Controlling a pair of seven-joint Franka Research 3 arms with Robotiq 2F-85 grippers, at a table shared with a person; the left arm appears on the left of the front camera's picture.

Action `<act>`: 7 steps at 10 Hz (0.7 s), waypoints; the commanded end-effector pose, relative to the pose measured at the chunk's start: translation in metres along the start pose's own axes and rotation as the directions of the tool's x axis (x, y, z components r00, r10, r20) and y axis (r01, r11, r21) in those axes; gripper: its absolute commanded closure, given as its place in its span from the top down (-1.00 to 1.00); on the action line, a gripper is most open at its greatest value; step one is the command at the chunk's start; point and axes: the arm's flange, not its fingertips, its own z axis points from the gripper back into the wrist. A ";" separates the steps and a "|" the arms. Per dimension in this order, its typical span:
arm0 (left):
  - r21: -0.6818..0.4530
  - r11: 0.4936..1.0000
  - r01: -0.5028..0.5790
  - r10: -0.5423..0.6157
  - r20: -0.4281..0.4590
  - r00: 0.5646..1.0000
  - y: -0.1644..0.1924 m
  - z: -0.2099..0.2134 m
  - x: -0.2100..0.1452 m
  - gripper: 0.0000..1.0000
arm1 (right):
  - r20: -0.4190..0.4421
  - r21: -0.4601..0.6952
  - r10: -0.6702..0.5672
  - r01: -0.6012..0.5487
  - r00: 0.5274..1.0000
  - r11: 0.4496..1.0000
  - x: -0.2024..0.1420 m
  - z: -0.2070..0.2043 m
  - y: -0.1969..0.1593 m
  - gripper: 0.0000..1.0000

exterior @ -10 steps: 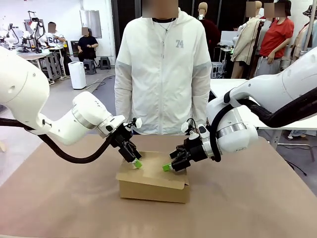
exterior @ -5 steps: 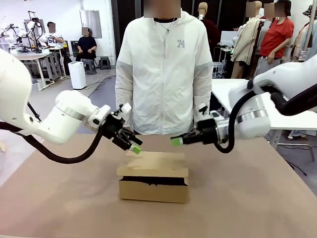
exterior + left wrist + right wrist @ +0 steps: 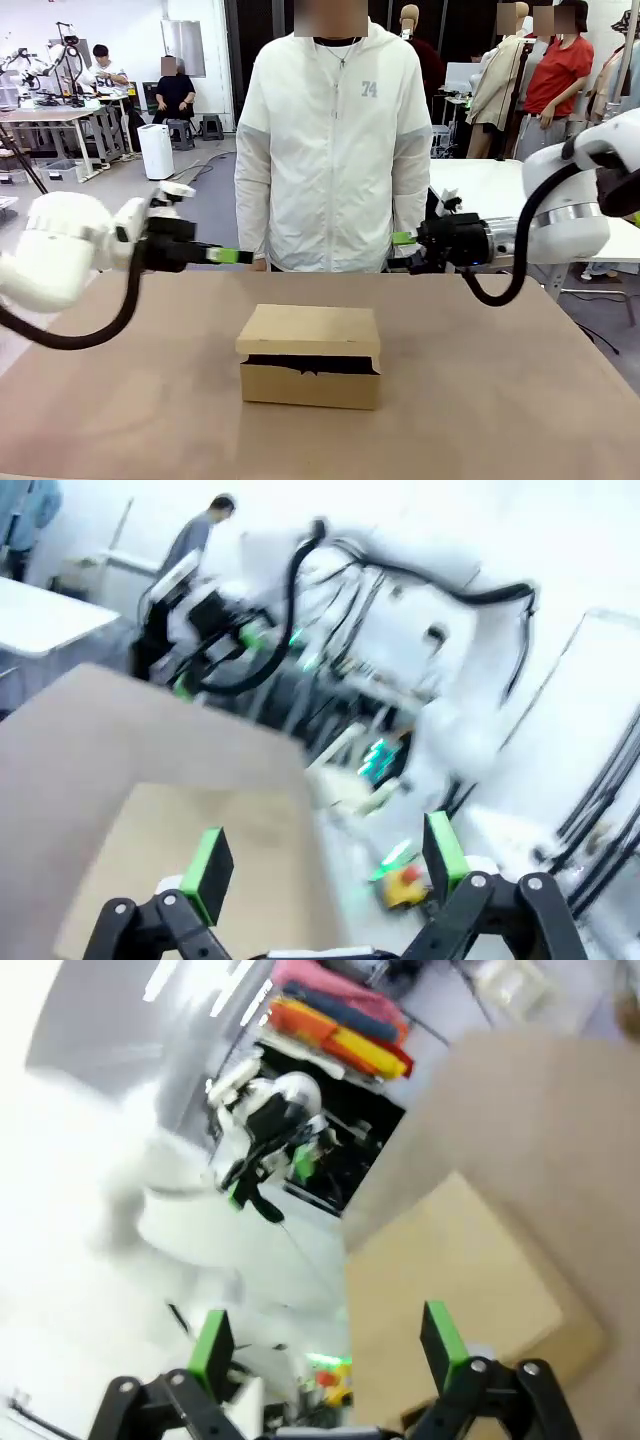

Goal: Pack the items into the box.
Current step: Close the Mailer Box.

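Observation:
The brown cardboard box (image 3: 309, 355) sits mid-table with its flap lid folded down, a dark slit showing along the front. The items are out of view. My left gripper (image 3: 236, 256) hovers to the left of and above the box, pointing right, open and empty. My right gripper (image 3: 402, 239) hovers up to the right of the box, pointing left, also open and empty. In the left wrist view my left gripper (image 3: 326, 865) has green pads (image 3: 209, 872) spread wide over the blurred box top (image 3: 170, 845). In the right wrist view my right gripper (image 3: 326, 1345) is equally wide above the box (image 3: 450, 1280).
A person in a white jacket (image 3: 330, 140) stands close at the far edge of the brown table (image 3: 520, 400), right behind the box. The table surface lies bare on both sides of the box. Other tables and people are far back.
Both grippers have lifted off the box lid and drawn back outward and upward, left to the left, right to the right. The lid now lies not quite shut, with a dark gap along the front.

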 end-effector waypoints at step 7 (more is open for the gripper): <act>-0.055 0.380 -0.924 0.860 0.389 0.330 -0.060 0.158 -0.017 1.00 | 0.262 0.037 -0.279 0.279 0.924 0.960 -0.042 0.185 0.017 1.00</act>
